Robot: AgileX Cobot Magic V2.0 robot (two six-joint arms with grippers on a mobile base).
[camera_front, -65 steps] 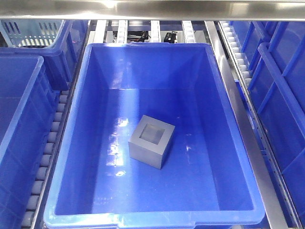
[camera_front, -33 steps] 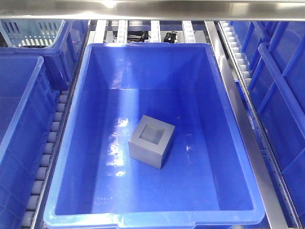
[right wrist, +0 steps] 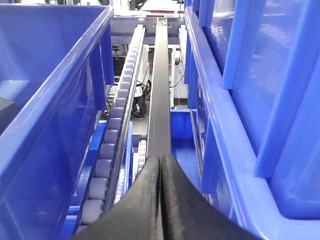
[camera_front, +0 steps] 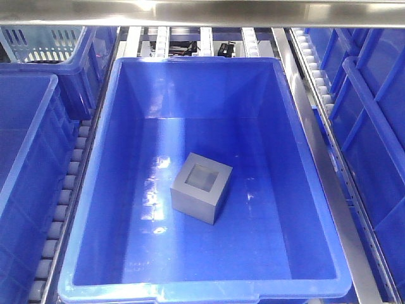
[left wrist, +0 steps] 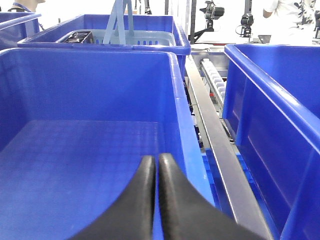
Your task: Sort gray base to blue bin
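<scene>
The gray base (camera_front: 201,188) sits on the floor of the blue bin (camera_front: 196,63), near the middle of that floor and a little toward 6 o'clock in the front view. It rests flat but turned, so one corner points toward 5 o'clock. Its square recess faces up. Nothing touches it, and it stands well apart from all four bin walls.

The bin lies on a rack of roller rails (camera_front: 63,202), with a row of pale rollers running along its 9 o'clock side and a metal rail (camera_front: 323,171) along its 3 o'clock side. More blue bins stand at 9 o'clock (camera_front: 25,158) and at 3 o'clock (camera_front: 373,139). A pale lattice basket (camera_front: 44,41) sits inside another blue bin at 11 o'clock.

In the left wrist view, the left gripper (left wrist: 155,167) hovers over the floor of a neighbouring blue bin, its black jaws pressed together with nothing between them.

In the right wrist view, the right gripper (right wrist: 160,167) hangs above a dark rail (right wrist: 161,90) between two bins, beside a line of rollers (right wrist: 112,135). Its jaws are likewise closed tip to tip and hold nothing. A dark gray corner (right wrist: 7,112) shows inside the bin at 9 o'clock in this view.
</scene>
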